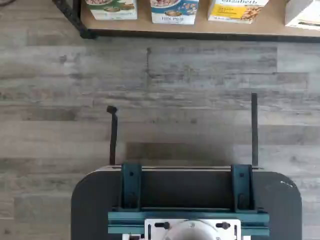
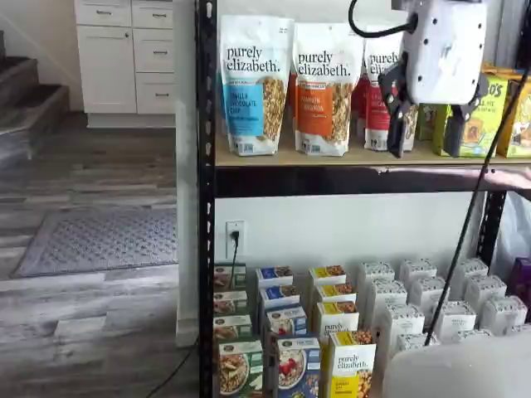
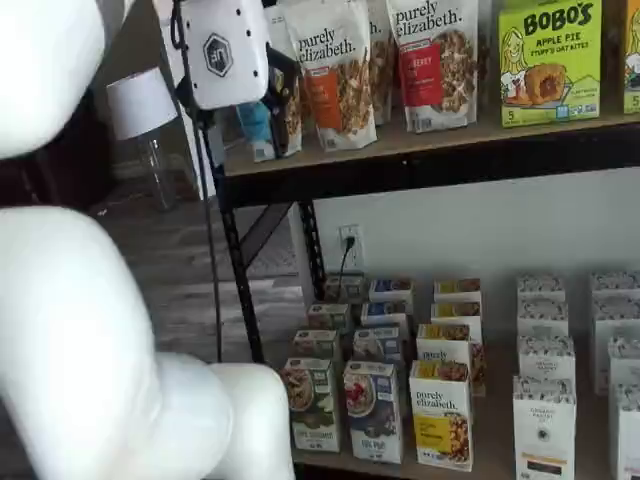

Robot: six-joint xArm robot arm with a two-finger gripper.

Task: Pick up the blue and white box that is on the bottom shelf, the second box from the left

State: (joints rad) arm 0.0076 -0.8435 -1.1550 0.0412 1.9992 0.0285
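1. The blue and white box (image 2: 297, 367) is standing upright at the front edge of the bottom shelf (image 3: 480, 452); in both shelf views a green box (image 2: 239, 367) of like design is sitting just beside it on one side and a yellow box (image 2: 351, 363) on the other.
2. More boxes are lining up in rows behind the blue and white box (image 3: 374, 409), and white boxes (image 3: 545, 425) are filling the shelf beyond the yellow box (image 3: 441, 413).
3. The gripper (image 2: 428, 112) is hanging high above the blue and white box, level with the granola bags (image 2: 286, 83) on the wooden board; its two black fingers are showing a plain gap and are holding nothing.
4. A black cable (image 2: 473, 207) is running down past the gripper in front of the white boxes.
5. The boxes are flat-sided cardboard, the rack posts (image 2: 206, 199) are black metal, and the floor (image 1: 200, 100) is grey wood-look plank.
6. In the wrist view only the lower part of the blue and white box (image 1: 174, 12) is showing, cut off by the frame edge.
7. In a shelf view the white arm (image 3: 90, 340) is filling the near side, beside the green box (image 3: 310, 402).
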